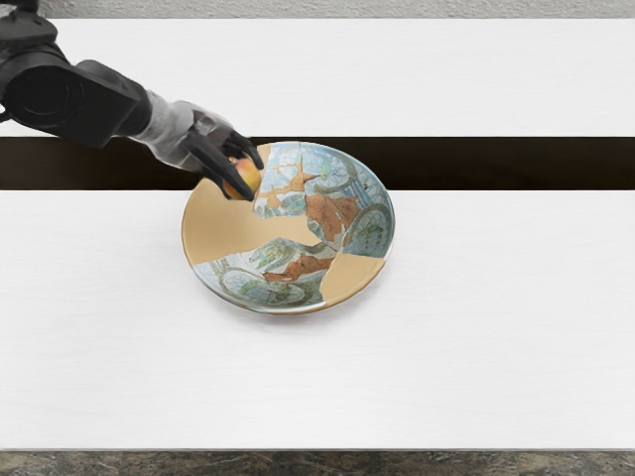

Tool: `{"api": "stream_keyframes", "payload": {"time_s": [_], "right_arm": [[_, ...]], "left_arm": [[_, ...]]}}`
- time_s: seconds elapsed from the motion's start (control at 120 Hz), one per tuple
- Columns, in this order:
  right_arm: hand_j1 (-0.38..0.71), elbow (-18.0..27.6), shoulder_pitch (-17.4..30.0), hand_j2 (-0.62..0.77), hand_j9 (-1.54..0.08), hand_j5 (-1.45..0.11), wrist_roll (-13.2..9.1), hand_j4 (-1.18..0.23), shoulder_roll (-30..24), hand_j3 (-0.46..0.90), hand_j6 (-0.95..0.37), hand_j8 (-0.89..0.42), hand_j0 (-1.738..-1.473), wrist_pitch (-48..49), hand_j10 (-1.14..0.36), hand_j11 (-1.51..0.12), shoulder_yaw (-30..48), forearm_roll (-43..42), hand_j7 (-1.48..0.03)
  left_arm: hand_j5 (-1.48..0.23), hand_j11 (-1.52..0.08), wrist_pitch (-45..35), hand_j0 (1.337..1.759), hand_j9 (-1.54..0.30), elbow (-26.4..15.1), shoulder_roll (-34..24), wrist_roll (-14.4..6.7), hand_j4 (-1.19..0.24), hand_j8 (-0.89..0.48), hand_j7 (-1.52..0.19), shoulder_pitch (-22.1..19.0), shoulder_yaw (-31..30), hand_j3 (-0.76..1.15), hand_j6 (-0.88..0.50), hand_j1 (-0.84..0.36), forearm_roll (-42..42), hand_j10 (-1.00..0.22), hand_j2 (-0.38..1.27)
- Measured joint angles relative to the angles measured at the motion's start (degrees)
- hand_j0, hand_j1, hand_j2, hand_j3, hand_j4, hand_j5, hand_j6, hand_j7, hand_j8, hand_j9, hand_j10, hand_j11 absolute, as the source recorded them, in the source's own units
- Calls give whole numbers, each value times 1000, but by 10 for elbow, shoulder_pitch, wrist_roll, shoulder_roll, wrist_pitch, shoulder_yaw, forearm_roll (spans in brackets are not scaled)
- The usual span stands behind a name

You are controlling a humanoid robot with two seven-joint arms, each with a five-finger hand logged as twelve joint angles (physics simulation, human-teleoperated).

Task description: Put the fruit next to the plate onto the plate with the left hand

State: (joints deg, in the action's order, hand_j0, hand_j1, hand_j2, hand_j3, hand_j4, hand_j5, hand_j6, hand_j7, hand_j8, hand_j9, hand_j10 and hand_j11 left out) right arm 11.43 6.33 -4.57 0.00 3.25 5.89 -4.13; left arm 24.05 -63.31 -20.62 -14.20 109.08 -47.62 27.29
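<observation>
While the left arm reaches in from the far left corner, the left hand (213, 149) grasps a round yellow-red fruit (245, 177), its dark fingers (223, 169) curled over the top and sides. Hand and fruit sit at the far left edge of the plate (213, 236), a wide dish patterned in blue-green, tan and rust, though I cannot tell whether the fruit touches its surface. That plate rests on the white table (476, 327), its far part overlapping a dark gap (516, 164) running left to right across the tabletop.
</observation>
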Motion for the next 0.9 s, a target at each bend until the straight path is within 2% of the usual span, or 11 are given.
{"api": "stream_keyframes", "payload": {"time_s": [0.108,0.15,0.208,0.275,0.375,0.425,0.567,0.692,0.75,0.825,0.9], "right_arm": [[-328,0,0,-4,-22,-22,0,-18,0,0,-18,-18,-1658,0,-18,-22,0,0,-22],[-328,0,0,-4,-22,-22,0,-17,0,0,-17,-17,-1658,0,-17,-22,0,0,-22],[-328,0,0,-4,-23,-23,0,-18,0,0,-18,-18,-1658,0,-18,-23,0,0,-23],[-328,0,0,-4,-22,-22,0,-18,0,0,-18,-18,-1658,0,-18,-22,0,0,-22],[-328,0,0,-4,-22,-22,0,-17,0,0,-17,-17,-1658,0,-17,-22,0,0,-22],[-328,0,0,-4,-22,-22,0,-17,0,0,-17,-17,-1658,0,-17,-22,0,0,-22],[-328,0,0,-4,-22,-22,0,-17,0,0,-17,-17,-1658,0,-17,-22,0,0,-22],[-329,0,0,-4,-22,-22,0,-17,0,0,-17,-17,-1658,0,-17,-22,0,0,-22],[-329,0,0,-4,-22,-22,0,-17,0,0,-17,-17,-1658,0,-17,-22,0,0,-22],[-329,0,0,-4,-22,-22,0,-17,0,0,-17,-17,-1658,0,-17,-22,0,0,-22],[-329,0,0,-4,-22,-22,0,-17,0,0,-17,-17,-1658,0,-17,-22,0,0,-22]], "left_arm": [[-1172,-1156,-1,1645,-1168,9,30,0,-643,-209,-1155,-33,20,1,-225,-487,-8,-587,444],[-1190,-1157,-2,1646,-1172,15,34,1,-634,-204,-1159,-44,25,0,-214,-472,-10,-580,376],[-1180,-1161,-14,1645,-1172,21,45,1,-648,-211,-1152,-62,29,0,-233,-467,-15,-584,373],[-1195,-1162,-31,1646,-1168,24,48,2,-671,-220,-1157,-67,31,0,-253,-458,-22,-641,417],[-1188,-1161,-44,1646,-1158,27,49,2,-686,-238,-1147,-67,33,0,-265,-442,-26,-649,402],[-1032,-1004,-68,1649,-1005,28,49,3,-651,-245,-995,-67,33,0,-261,-361,-27,-636,339],[-548,-526,-128,1653,-530,28,49,3,-344,-122,-529,-70,36,0,-144,-30,-39,-315,173],[-305,-294,-136,1656,-295,12,45,1,-193,-73,-295,-27,48,0,-84,136,-43,-177,95],[-232,-224,-136,1656,-225,8,37,1,-148,-58,-225,-23,49,0,-66,186,-44,-136,72],[-163,-157,-122,1657,-158,4,-29,0,-105,-43,-158,-22,41,0,-49,234,-43,-96,50],[-115,-111,-21,1657,-112,2,-129,-1,-75,-31,-112,-31,5,0,-36,267,-42,-69,35]]}}
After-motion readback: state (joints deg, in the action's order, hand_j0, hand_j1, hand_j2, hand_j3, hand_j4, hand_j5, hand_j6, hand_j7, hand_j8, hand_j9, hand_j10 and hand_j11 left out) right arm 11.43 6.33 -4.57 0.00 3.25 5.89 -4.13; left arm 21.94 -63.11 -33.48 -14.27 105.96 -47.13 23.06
